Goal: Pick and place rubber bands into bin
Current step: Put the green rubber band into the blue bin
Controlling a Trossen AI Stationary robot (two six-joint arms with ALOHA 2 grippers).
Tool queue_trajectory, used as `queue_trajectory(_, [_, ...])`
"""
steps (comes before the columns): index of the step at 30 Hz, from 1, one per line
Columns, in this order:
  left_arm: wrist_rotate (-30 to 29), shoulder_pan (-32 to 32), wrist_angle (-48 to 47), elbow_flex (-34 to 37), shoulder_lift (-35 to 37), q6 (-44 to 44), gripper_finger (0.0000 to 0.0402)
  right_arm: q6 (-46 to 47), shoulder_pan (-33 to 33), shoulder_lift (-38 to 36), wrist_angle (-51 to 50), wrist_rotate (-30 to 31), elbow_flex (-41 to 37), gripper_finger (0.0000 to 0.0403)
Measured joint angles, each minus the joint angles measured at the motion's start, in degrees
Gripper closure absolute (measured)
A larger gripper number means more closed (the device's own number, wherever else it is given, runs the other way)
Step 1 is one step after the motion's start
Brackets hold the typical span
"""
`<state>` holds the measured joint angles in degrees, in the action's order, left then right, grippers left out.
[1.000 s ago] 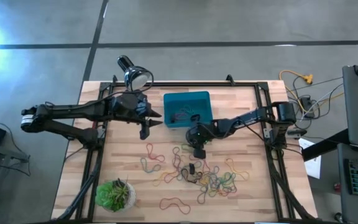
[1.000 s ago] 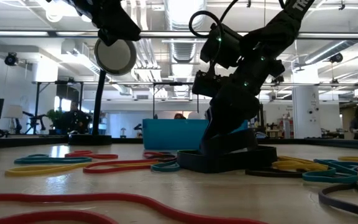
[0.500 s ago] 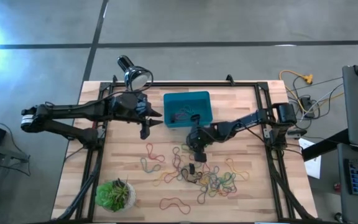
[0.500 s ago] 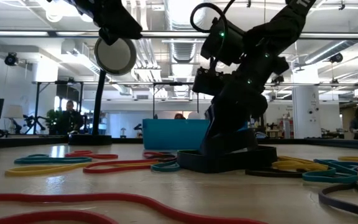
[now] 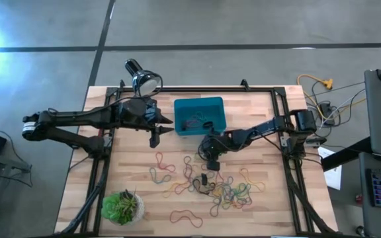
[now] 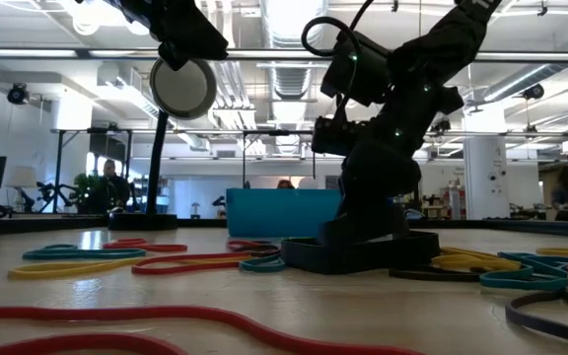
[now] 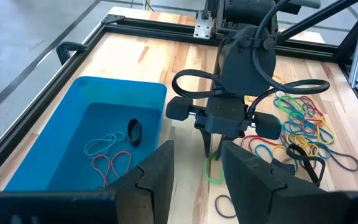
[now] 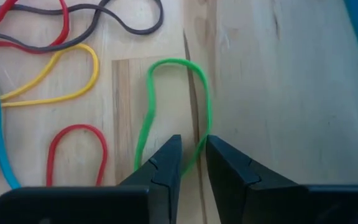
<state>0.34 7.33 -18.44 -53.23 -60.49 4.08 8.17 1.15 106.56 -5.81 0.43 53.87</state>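
Right gripper nipping at a green band, just short of the bin.

Over on the left, the left gripper (image 5: 163,129) hangs beside the shallow teal-blue plastic bin (image 5: 199,116), fingers parted, nothing in them. That bin sits at the table's far middle with a few bands inside. Just near it, the right gripper (image 8: 192,163) is down at the pale wooden table (image 5: 256,119), fingers almost together around one strand of a thin green rubber band (image 8: 166,102). Nearer the front, the loose rubber bands (image 5: 227,190) lie scattered, many colours.
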Motion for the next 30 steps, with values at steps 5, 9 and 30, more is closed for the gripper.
queue_trajectory(5, [0.00,0.00,0.00,0.02,-0.06,-0.01,0.0283,1.50,0.72,-0.12,-2.20,-0.03,0.11,0.0350])
queue_trajectory(9, [-0.01,0.00,-0.01,0.02,-0.10,-0.01,0.0283,1.51,1.64,-0.22,-3.73,-0.04,0.11,0.0381])
queue_trajectory(30, [-0.04,0.04,1.04,0.00,-0.21,-0.30,0.0283,0.38,2.18,-13.12,-9.96,8.13,3.01,0.0395])
